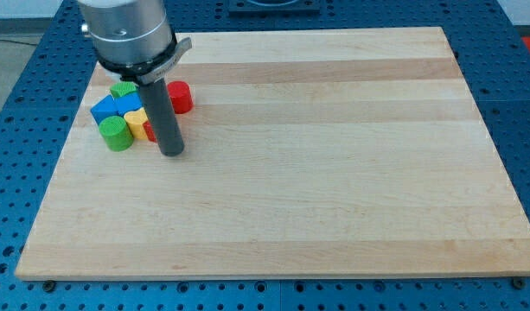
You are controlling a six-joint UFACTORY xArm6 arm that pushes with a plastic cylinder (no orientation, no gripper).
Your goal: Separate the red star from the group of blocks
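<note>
A tight group of blocks sits at the view's upper left on the wooden board (pixel 316 173). It holds a red block (pixel 180 97) at the right, a green block (pixel 123 89) at the top, blue blocks (pixel 114 107), a yellow block (pixel 137 123) and a green round block (pixel 115 134) at the bottom. A sliver of another red block (pixel 150 130) shows just left of the rod; its shape is mostly hidden. My tip (pixel 173 154) rests on the board at the group's lower right, next to that red sliver.
The arm's grey body (pixel 128 33) hangs over the board's top left corner and hides part of the group. The board lies on a blue perforated table (pixel 14 173).
</note>
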